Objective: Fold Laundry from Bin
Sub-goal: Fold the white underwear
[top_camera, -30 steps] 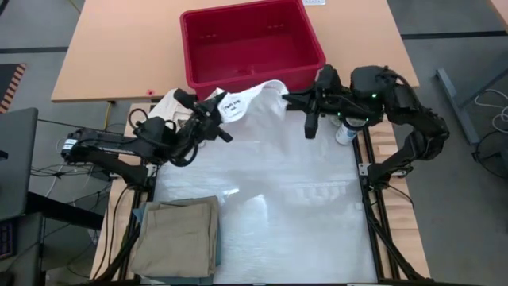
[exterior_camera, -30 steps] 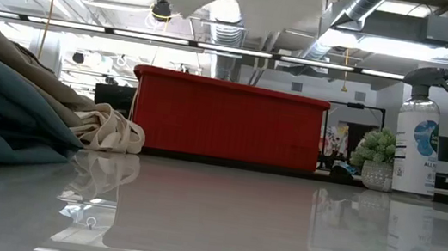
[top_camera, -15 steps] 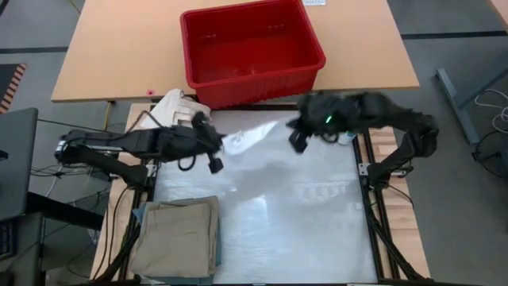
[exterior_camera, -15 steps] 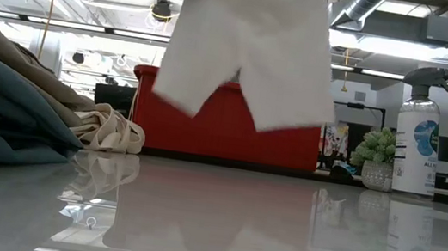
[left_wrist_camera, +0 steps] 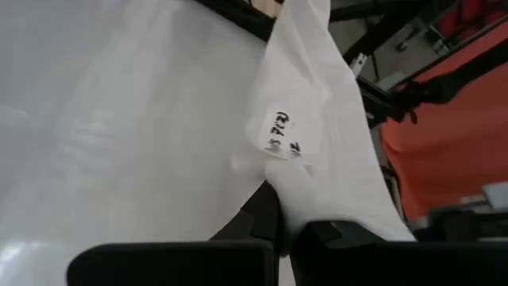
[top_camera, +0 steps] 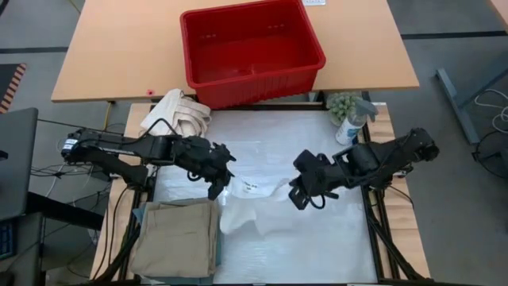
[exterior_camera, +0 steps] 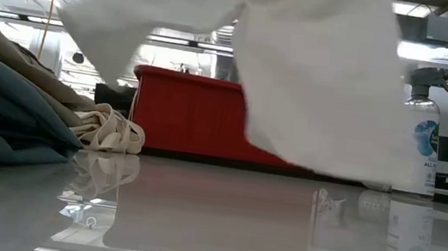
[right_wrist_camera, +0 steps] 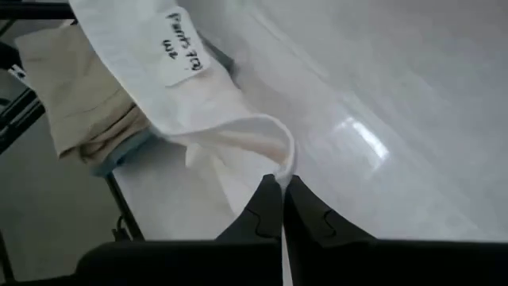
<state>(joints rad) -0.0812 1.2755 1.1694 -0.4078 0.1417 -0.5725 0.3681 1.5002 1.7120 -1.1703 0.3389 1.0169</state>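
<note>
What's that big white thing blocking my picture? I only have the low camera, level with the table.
Observer: It is a white garment stretched between the left claw and the right claw, seen from overhead.
Operator: Are both claws really gripping it?
Observer: Yes. Each wrist camera shows its own claw shut on an edge of the cloth, left and right.
Operator: Is anything written on it?
Observer: A small handwritten label is sewn on near the held edge; the wrist views show it.
Operator: Is the red bin still holding laundry?
Observer: From above, it looks empty. Folded tan trousers lie at the table's near left corner.
</note>
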